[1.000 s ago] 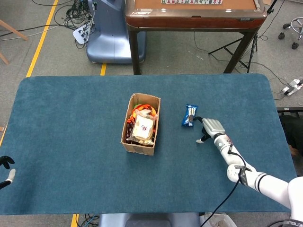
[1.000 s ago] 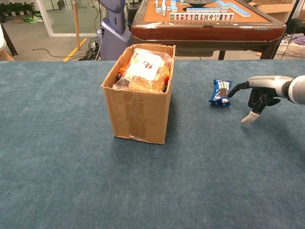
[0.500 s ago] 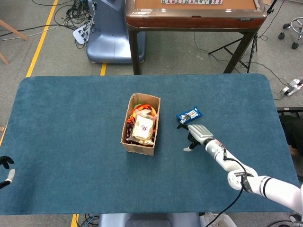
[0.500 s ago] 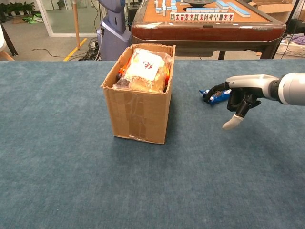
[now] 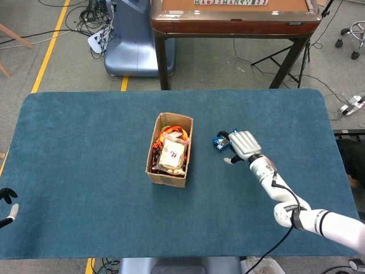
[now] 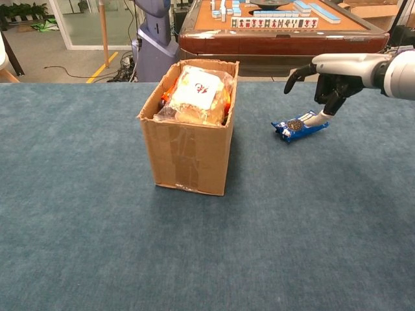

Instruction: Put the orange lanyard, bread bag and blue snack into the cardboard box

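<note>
While the blue snack is lying flat on the table, right of the cardboard box, it is being hovered over by the right hand, whose fingers are spread and holding nothing. The bread bag and orange lanyard are being kept inside the box. The left hand is being shown only at the frame edge; it is open and empty.

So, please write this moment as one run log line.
right hand: above blue snack, not touching, not holding | blue snack: on table | bread bag, orange lanyard: in cardboard box | left hand: idle at table edge
</note>
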Controlling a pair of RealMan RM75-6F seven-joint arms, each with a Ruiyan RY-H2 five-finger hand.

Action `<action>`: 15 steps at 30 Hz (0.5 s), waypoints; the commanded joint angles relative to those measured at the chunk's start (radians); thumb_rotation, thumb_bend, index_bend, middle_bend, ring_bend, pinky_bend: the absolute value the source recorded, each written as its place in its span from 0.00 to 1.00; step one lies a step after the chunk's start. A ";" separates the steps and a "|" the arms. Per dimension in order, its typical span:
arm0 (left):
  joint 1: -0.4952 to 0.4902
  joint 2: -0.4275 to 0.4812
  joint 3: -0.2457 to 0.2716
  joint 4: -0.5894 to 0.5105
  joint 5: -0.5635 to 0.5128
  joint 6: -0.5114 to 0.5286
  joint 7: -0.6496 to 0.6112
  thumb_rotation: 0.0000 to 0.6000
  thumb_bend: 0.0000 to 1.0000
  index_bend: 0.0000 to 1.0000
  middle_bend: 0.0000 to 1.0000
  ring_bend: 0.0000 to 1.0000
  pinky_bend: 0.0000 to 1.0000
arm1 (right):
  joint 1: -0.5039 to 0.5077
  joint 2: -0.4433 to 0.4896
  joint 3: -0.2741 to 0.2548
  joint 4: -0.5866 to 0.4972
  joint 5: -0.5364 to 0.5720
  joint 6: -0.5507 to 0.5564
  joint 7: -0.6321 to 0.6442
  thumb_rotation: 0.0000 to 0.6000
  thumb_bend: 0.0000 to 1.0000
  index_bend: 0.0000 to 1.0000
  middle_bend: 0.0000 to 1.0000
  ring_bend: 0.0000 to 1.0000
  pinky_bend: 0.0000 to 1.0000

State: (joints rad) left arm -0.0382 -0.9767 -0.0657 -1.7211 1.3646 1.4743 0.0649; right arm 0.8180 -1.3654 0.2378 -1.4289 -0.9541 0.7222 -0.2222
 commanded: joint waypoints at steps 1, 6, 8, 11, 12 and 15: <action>0.001 0.002 -0.001 -0.002 -0.001 0.002 -0.002 1.00 0.35 0.47 0.55 0.38 0.60 | 0.047 -0.038 -0.002 0.051 0.090 0.051 -0.108 1.00 0.23 0.26 1.00 1.00 1.00; 0.003 0.006 -0.002 -0.003 -0.002 0.005 -0.009 1.00 0.35 0.47 0.55 0.38 0.60 | 0.087 -0.093 -0.013 0.123 0.184 0.079 -0.213 1.00 0.25 0.26 1.00 1.00 1.00; 0.004 0.007 -0.002 -0.005 0.000 0.006 -0.011 1.00 0.35 0.47 0.55 0.38 0.60 | 0.100 -0.114 -0.017 0.153 0.221 0.073 -0.238 1.00 0.25 0.26 1.00 1.00 1.00; 0.005 0.009 -0.002 -0.007 0.002 0.008 -0.015 1.00 0.35 0.47 0.55 0.38 0.60 | 0.115 -0.142 -0.023 0.200 0.262 0.059 -0.262 1.00 0.25 0.26 1.00 1.00 1.00; 0.005 0.010 -0.002 -0.007 0.002 0.008 -0.016 1.00 0.35 0.47 0.55 0.38 0.60 | 0.119 -0.150 -0.025 0.214 0.272 0.053 -0.267 1.00 0.25 0.26 1.00 1.00 1.00; 0.006 0.012 -0.002 -0.008 0.002 0.009 -0.020 1.00 0.35 0.47 0.55 0.38 0.60 | 0.130 -0.174 -0.026 0.257 0.306 0.027 -0.270 1.00 0.25 0.26 1.00 1.00 1.00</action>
State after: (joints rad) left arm -0.0321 -0.9644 -0.0679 -1.7293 1.3666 1.4834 0.0444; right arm 0.9390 -1.5252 0.2143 -1.1889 -0.6631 0.7644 -0.4873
